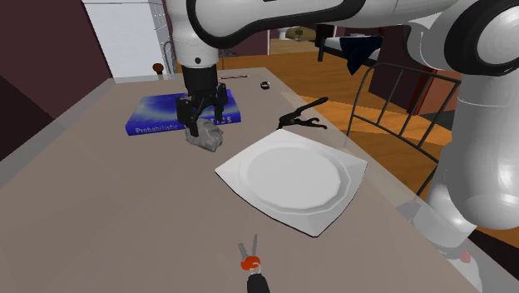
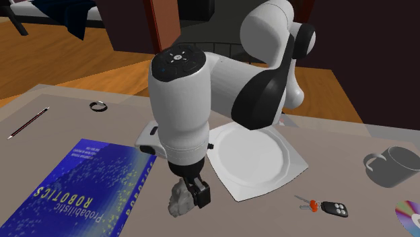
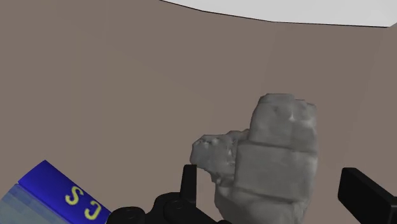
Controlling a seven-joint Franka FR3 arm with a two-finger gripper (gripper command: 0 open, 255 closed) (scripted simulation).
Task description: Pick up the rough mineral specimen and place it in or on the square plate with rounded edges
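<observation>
On the grey-brown tabletop, the rough grey rock lies near the white square plate; the black gripper straddles it with fingers spread, gripping nothing.

The counter is a flat grey-brown surface. In the shoulder view, a dark maroon wall and a white panel stand beyond its far left. An orange wood floor lies at the right, with a black wire-back chair beside the counter. In the second exterior view, a red-brown post rises behind it.
</observation>
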